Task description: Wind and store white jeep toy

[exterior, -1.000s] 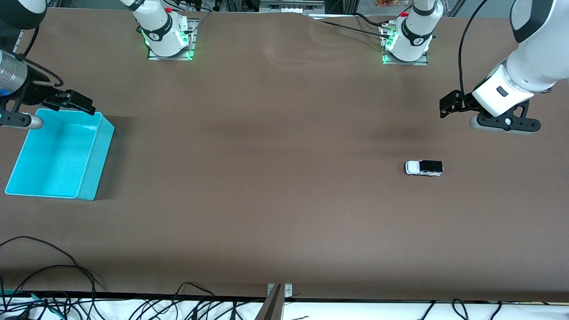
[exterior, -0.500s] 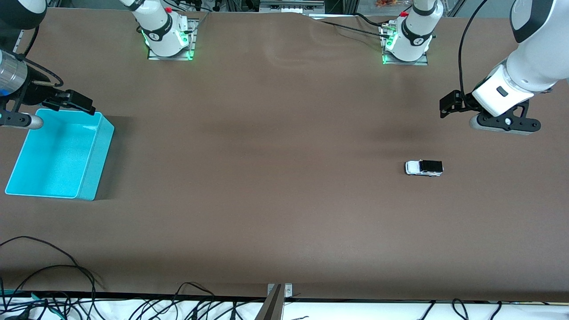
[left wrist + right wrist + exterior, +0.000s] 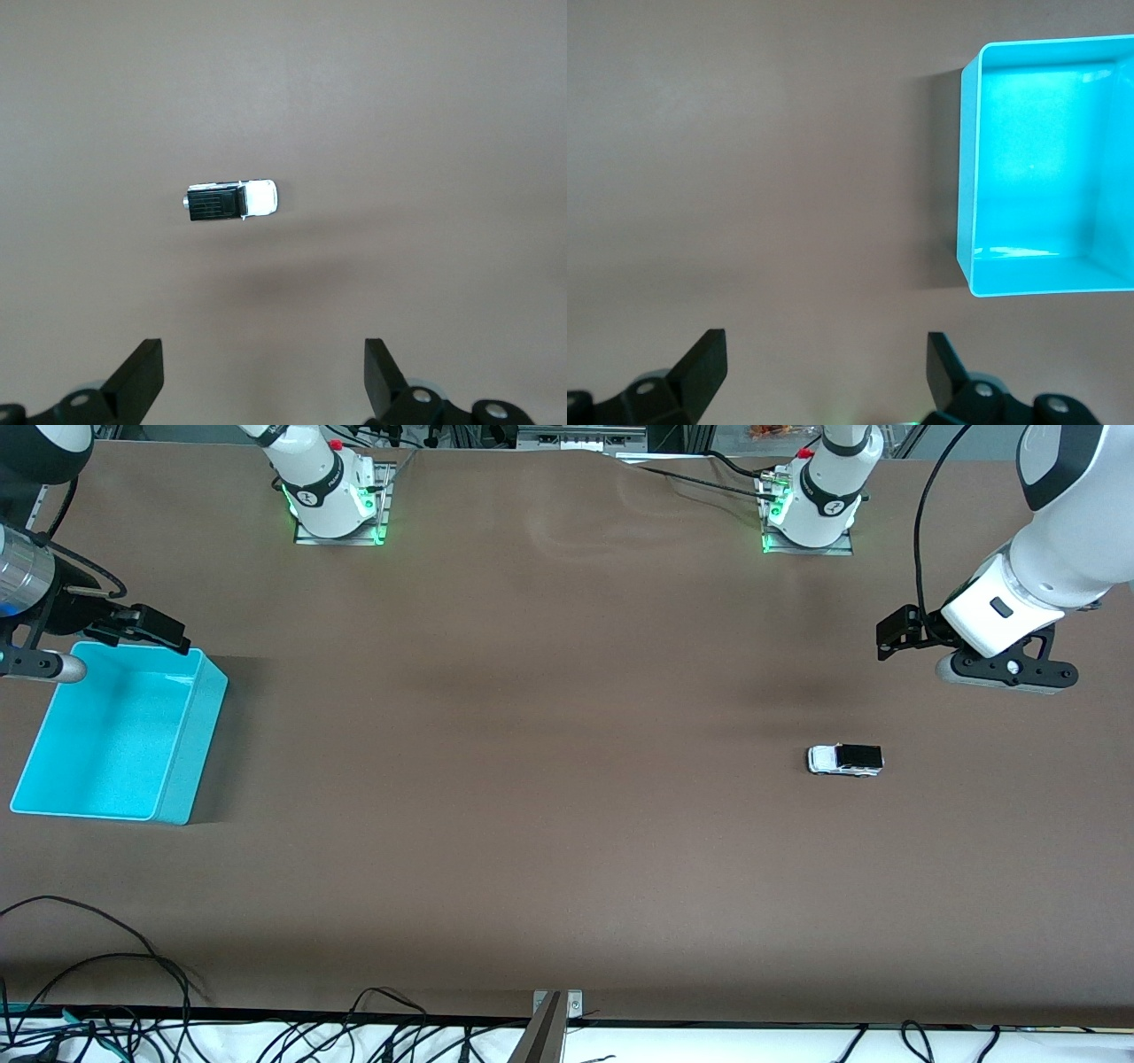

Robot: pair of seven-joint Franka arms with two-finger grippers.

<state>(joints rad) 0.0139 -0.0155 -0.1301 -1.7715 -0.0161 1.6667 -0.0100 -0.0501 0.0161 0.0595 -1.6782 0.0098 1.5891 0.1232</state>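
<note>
White jeep toy (image 3: 845, 759) sits on its wheels on the bare brown table (image 3: 549, 797), toward the left arm's end, and nothing is touching it. From the front its long axis runs along the table's length: white hood pointing toward the right arm's end, black roof and rear toward the left arm's end.

The left gripper (image 3: 895, 638) hangs in the air over bare table near the jeep, not above it; the toy lies a little toward the front camera and slightly toward the middle of the table from where that gripper hovers. Its fingers (image 3: 142, 376) are spread wide and hold nothing. In the left wrist view the jeep (image 3: 231, 201) shows ahead of the fingertips and off to one side of their midline, with its length lying roughly across the gap between them. I would judge the wrist may need a turn so the fingers close on the jeep's sides, though how much is hard to call from up here.

The right gripper (image 3: 146, 629) waits well apart from the toy, over bare table beside the turquoise bin (image 3: 199, 726), its fingers (image 3: 700, 367) likewise spread and empty. The bin (image 3: 966, 177) looks empty too.

So the left arm is plainly the nearer one, and the pickup should fall to it.
</note>
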